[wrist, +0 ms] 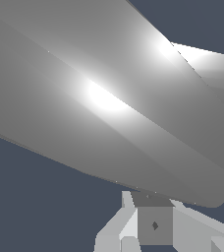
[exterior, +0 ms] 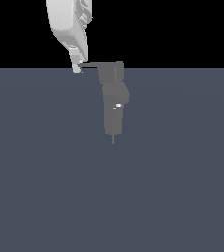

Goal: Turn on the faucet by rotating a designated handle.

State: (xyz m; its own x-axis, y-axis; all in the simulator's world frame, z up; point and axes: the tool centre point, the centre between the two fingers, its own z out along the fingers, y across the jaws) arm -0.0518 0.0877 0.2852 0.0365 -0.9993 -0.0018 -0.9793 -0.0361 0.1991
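Exterior view first: faucet (exterior: 114, 101) stands just above the middle of the frame, a matte grey blocky column with a rounded bulge toward the frame's right, a small white glint on its front and a thin pin at its lower end. Its boxy cap sits at the line where the black background meets the slate-blue floor (exterior: 112, 197). From the cap the handle (exterior: 89, 64) runs level toward the frame's left, thin and dark, narrowing to a point. The white arm (exterior: 70, 24) comes down from the upper left of the frame, and the gripper (exterior: 76, 67) sits at the handle's tip, touching it or just beside it; whether the fingers are spread or pressed together cannot be told. The floor lies open on all sides of the faucet, widest across the lower half of the frame.

Wrist view: a broad glossy grey part of the faucet (wrist: 109, 103) fills most of the frame, with a strong highlight near the centre. Pale angular blocks and a darker grey square face show at the lower edge; what they belong to is unclear. The faucet can be made out here.
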